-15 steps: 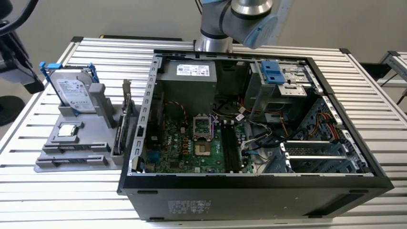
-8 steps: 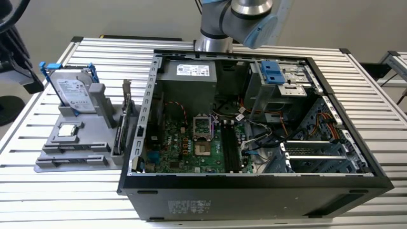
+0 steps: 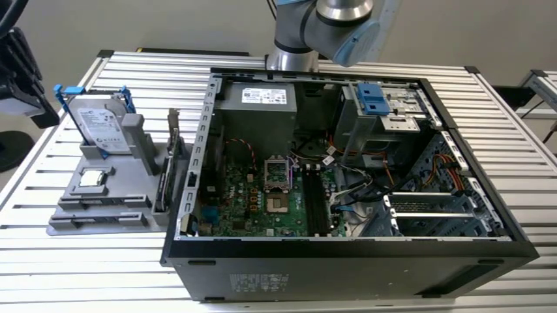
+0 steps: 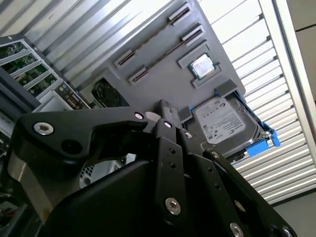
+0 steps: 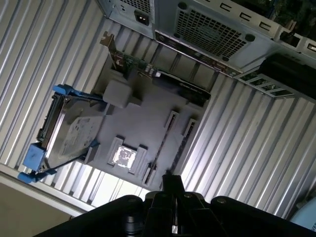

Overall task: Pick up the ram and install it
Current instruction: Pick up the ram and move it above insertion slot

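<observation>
High above the grey fixture (image 5: 143, 113) on the table (image 5: 237, 128), the pincer (image 5: 172, 183) hangs narrow and empty while the ram (image 5: 163, 145) stands edge-up in that fixture; a good grasp needs jaws squared across the stick's middle.

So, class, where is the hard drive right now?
The hard drive stands tilted in the grey holder on the exterior view's left, outside the computer case, beside the square chip.

Bright light glares white off the ribbed bench (image 5: 227, 148) beyond the jaws in both wrist views, while the jaws themselves show as dark, shadowed silhouettes.
</observation>
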